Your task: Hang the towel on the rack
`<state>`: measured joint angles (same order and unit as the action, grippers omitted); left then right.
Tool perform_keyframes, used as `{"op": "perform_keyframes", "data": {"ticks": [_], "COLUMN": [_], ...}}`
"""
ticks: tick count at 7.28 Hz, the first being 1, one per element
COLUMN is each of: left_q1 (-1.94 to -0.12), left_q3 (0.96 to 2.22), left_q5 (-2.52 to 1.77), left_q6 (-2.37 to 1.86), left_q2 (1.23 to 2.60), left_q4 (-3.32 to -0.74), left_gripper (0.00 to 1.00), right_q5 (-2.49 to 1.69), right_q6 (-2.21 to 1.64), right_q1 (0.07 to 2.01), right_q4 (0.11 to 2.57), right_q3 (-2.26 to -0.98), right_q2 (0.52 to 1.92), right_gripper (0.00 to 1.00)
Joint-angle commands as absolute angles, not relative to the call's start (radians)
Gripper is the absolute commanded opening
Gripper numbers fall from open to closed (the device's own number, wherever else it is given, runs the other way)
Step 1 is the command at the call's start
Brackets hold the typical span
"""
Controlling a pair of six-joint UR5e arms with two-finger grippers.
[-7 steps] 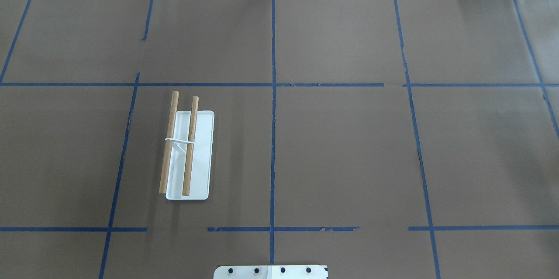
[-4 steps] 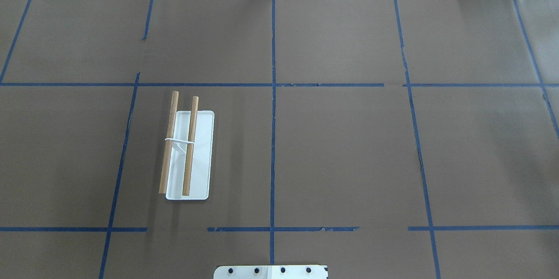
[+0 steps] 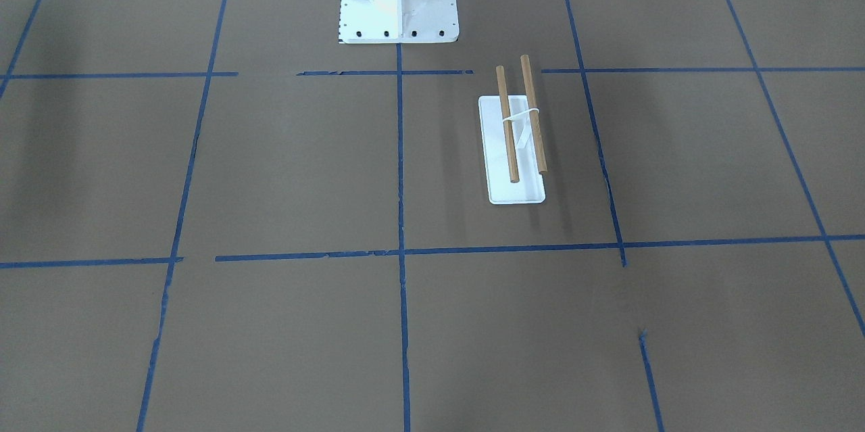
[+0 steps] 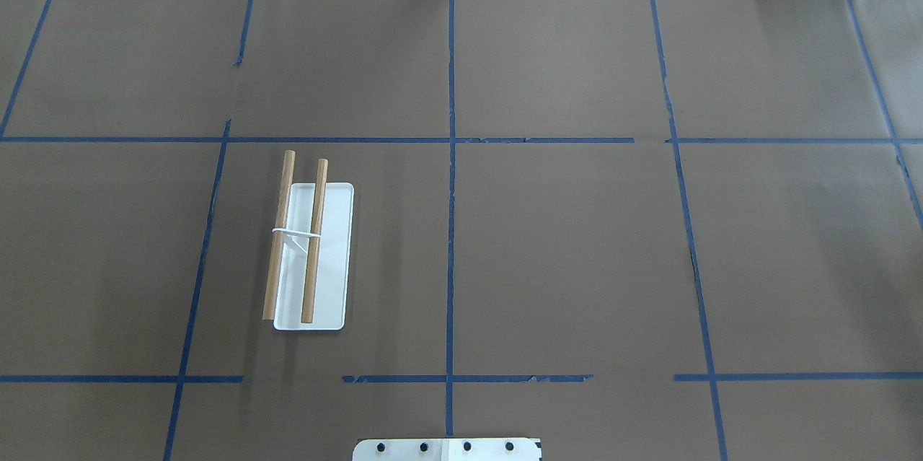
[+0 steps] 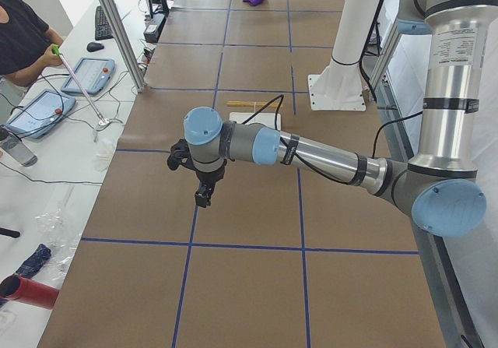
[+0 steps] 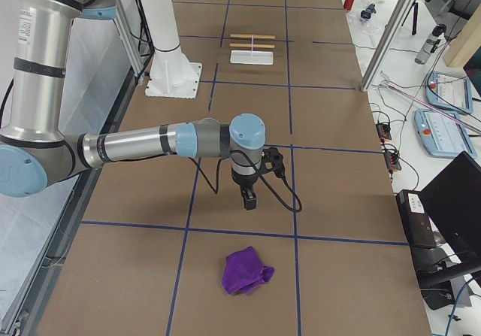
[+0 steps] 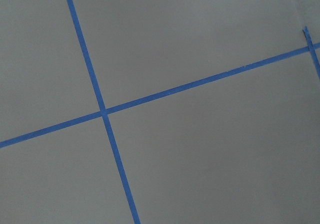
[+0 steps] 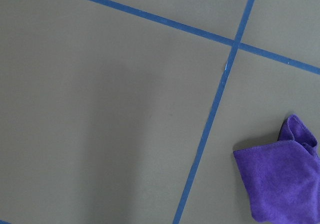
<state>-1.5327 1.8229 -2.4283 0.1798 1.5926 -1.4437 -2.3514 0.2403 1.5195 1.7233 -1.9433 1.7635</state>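
Evidently nothing has shifted: the towel lies well apart from the bare rack, and I cannot tell whether the right gripper is parted or closed.

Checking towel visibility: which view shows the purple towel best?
Exterior right: the towel lies whole and near. Right wrist crops it at the edge; exterior left shows it far and tiny; the rest miss it.

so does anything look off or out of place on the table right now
The purple towel lies crumpled in a heap near the table's end on the robot's right, far from the rack, whose dowels are bare. The blue tape grid has gaps and frayed ends. Nothing spilled or toppled.
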Motion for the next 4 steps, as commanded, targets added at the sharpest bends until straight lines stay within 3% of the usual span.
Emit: {"op": "perform_keyframes", "data": {"ticks": [1, 4], "left_q1": [-1.532, -1.531], "left_q3": [1.812, 1.816], "left_q5": [-2.430, -2.430], "left_q6": [0.181, 0.179], "left_q2": [1.600, 1.601], "left_q4": [-1.465, -1.474], "left_gripper": [1.00, 1.00], "right_q5": [-2.365, -2.347], "right_q6": [0.247, 0.239], "right_q1": [1.522, 1.496], "right_q4": [1.721, 1.622], "right_q3": [-1.920, -1.907], "right_q2": [1.782, 1.811], "right_gripper": [1.00, 1.00]}}
